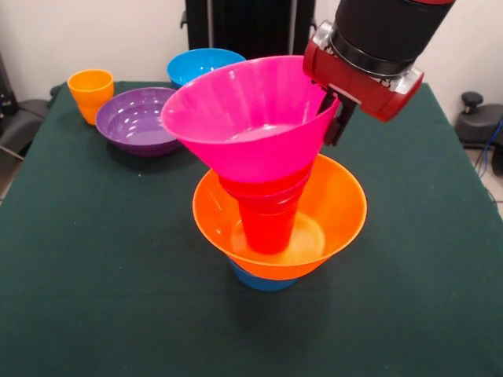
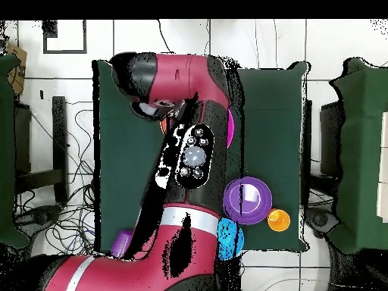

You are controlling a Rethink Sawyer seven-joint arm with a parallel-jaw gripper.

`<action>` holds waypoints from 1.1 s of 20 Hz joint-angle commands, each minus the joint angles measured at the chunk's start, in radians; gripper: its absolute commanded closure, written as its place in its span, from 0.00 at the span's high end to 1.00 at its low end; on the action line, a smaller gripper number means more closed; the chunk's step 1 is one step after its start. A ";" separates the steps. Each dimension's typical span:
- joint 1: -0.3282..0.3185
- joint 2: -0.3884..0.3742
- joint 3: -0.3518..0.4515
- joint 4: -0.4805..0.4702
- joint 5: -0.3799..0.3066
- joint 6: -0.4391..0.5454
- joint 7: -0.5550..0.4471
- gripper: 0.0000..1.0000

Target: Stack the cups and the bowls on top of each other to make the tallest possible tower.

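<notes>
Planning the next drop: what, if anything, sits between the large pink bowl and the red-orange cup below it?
Nothing visible does. The large pink bowl, gripped at its rim by the tool, sits tilted right on top of the red-orange cup inside the large orange bowl.

The table (image 1: 94,259) carries a dark green cloth, smooth and evenly lit. Behind it stands a plain pale wall (image 1: 126,31) with a black slatted panel (image 1: 251,27) against it at centre. The overhead view shows a white tiled floor (image 2: 273,45) with dark cables (image 2: 72,151) lying beside the table. Dark equipment (image 1: 479,118) sits on the floor at one side.
</notes>
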 commanded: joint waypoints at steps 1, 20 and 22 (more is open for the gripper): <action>-0.003 -0.015 0.047 0.123 -0.005 -0.074 0.103 0.00; 0.004 -0.012 0.041 0.157 0.013 -0.116 0.146 0.00; 0.006 -0.010 0.035 0.145 0.011 -0.098 0.151 0.00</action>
